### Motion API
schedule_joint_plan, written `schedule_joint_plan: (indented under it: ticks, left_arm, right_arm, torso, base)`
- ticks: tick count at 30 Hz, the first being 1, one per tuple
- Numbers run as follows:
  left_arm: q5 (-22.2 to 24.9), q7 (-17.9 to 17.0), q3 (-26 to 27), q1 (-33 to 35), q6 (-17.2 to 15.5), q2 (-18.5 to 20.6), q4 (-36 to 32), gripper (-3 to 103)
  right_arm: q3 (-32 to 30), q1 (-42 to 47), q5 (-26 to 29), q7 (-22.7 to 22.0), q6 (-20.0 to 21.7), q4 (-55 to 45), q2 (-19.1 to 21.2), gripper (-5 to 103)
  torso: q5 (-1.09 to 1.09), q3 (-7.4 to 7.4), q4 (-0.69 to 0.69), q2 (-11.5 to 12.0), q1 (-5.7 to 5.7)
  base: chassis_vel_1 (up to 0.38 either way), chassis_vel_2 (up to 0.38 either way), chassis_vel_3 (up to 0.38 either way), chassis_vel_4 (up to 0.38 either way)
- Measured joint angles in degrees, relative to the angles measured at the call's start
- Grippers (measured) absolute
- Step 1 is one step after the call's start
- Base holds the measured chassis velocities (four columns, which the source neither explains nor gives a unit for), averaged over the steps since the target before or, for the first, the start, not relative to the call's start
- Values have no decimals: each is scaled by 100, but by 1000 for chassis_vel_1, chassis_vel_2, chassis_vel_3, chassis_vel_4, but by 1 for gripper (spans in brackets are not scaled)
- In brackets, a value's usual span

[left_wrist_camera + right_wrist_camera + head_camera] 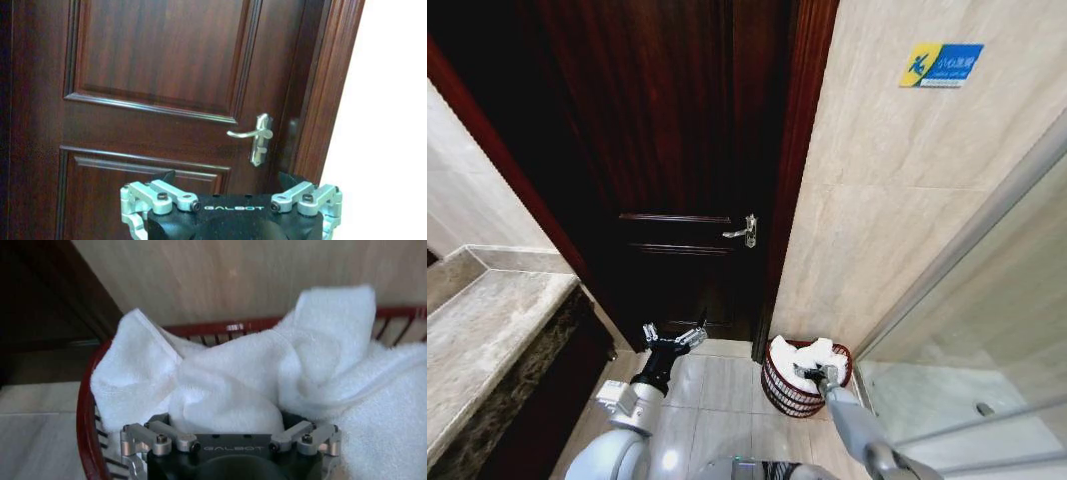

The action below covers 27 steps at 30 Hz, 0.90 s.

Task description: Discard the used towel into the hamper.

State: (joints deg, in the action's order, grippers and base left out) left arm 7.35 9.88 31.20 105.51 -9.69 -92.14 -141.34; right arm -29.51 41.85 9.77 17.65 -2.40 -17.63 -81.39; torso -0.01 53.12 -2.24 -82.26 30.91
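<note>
Two arms show in the head view: the left claw [674, 340] hangs at about 7 o'clock, spread wide and empty before the dark wooden door [677, 150], while the right claw [813, 374] at about 5 o'clock reaches into the hamper [779, 392], which stands on the tiled floor [717, 385] against the beige wall [897, 200], just beside the door frame. A white towel [812, 352] is heaped inside it, spilling over the rim. From the left wrist view, the left claw [230, 200] stands fully open with nothing in it, facing the door and its silver lever handle [257, 135]. From the right wrist view, the right claw [227, 432] sits pressed into the towel [227, 385]; its jaws look spread, but whether they pinch cloth I cannot tell. The towel looks soft, light and floppy, best taken by a bunched fold; the hamper's [90, 405] red wire rim circles it.
</note>
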Motion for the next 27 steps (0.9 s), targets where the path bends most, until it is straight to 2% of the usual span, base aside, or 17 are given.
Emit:
schedule_joint_plan:
  ticks: [1,5,7,13,14,16,17,19,20,21,23,25,27]
  left_arm:
    - [0,0,0,0,0,0,0,100]
    - [0,0,0,0,0,0,0,100]
    - [0,0,0,0,0,0,0,100]
    - [0,0,0,0,0,0,0,100]
    - [0,1,0,0,0,0,0,100]
    - [0,0,0,0,0,-1,0,100]
    - [0,0,0,0,0,-1,0,100]
    - [0,0,0,0,0,0,0,100]
    - [0,0,0,0,0,0,0,100]
    - [0,0,0,0,0,0,0,100]
    - [0,1,0,0,0,0,0,100]
    - [0,1,0,0,0,0,0,100]
    - [0,0,0,0,0,0,0,100]
  right_arm:
    - [-10,-25,153,0,226,30,-14,100]
    - [-13,-44,329,-11,441,77,-23,100]
    - [23,-21,608,-1,577,29,9,100]
    - [57,150,822,-32,485,-564,-18,100]
    - [57,327,709,-171,403,-1068,-49,100]
    - [76,872,47,-307,334,-2043,6,100]
    - [76,872,47,-307,334,-2043,6,100]
    - [50,1331,-929,-431,-2,-2683,140,100]
    - [50,1331,-929,-431,-2,-2683,140,100]
    - [-12,1498,-1410,-531,-281,-2880,204,100]
    - [-82,1617,-1679,-659,-475,-2999,271,100]
    - [-101,1616,-1684,-686,-505,-2967,300,100]
    - [-130,1438,-1449,-606,-555,-2471,394,100]
  torso:
    - [1,0,0,0,0]
    - [1,0,0,-1,0]
    - [2,1,0,-1,1]
    - [2,2,3,-1,1]
    - [3,1,-4,-2,2]
    - [3,1,-3,-2,2]
    - [3,1,-3,-2,2]
    - [1,1,3,-2,2]
    - [1,1,3,-2,2]
    - [-1,1,3,-3,1]
    - [2,1,3,-3,1]
    - [2,1,2,-3,1]
    - [0,1,1,-3,1]
  base:
    - [0,0,0,0]
    - [0,0,0,0]
    - [0,0,0,0]
    - [0,0,0,0]
    - [0,0,0,0]
    - [0,0,0,0]
    - [0,0,0,0]
    - [0,0,0,0]
    - [0,0,0,0]
    - [0,0,0,0]
    - [0,0,0,0]
    - [0,0,0,0]
    - [0,0,0,0]
